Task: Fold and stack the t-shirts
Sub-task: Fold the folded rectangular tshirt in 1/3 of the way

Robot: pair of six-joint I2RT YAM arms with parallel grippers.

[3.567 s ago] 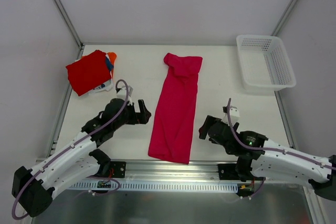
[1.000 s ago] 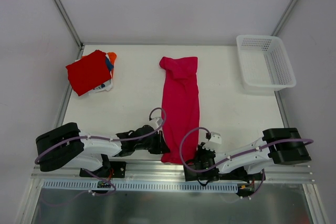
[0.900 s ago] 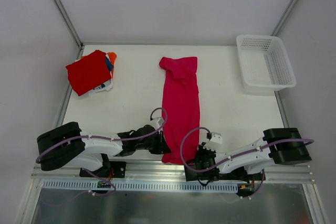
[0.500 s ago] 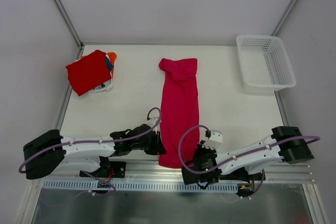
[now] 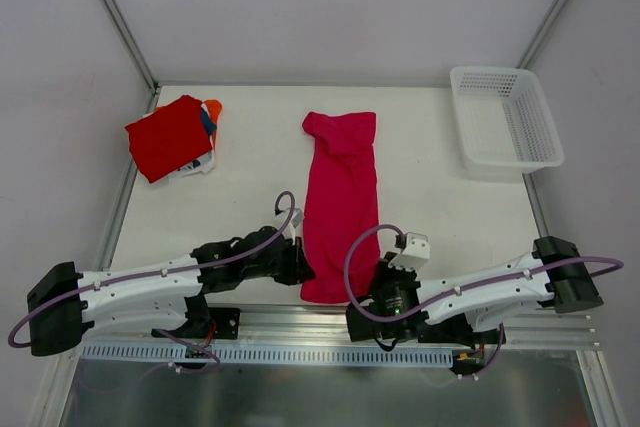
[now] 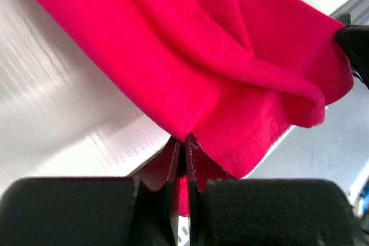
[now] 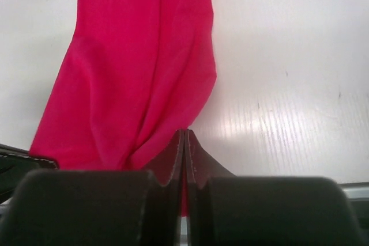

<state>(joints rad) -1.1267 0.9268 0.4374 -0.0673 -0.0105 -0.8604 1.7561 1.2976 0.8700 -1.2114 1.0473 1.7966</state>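
Magenta t-shirt [image 5: 340,187], lengthwise down the worktop [image 5: 450,217], is gripped at both near-hem corners, L jaws and R jaws shut tight on cloth. Hem has just been lifted off near edge. Fold twd. far edge judged begun, with red-topped stack [image 5: 170,137] at far-left corner.

near hem of pink t-shirt [image 5: 341,197] now pinched, gathered.

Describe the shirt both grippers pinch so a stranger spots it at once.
On the white table, look between the folded pile and the mesh basket. The magenta-pink t-shirt lies as one long strip, near end pinched by the left gripper and right gripper. The pile's top shirt is red and square.
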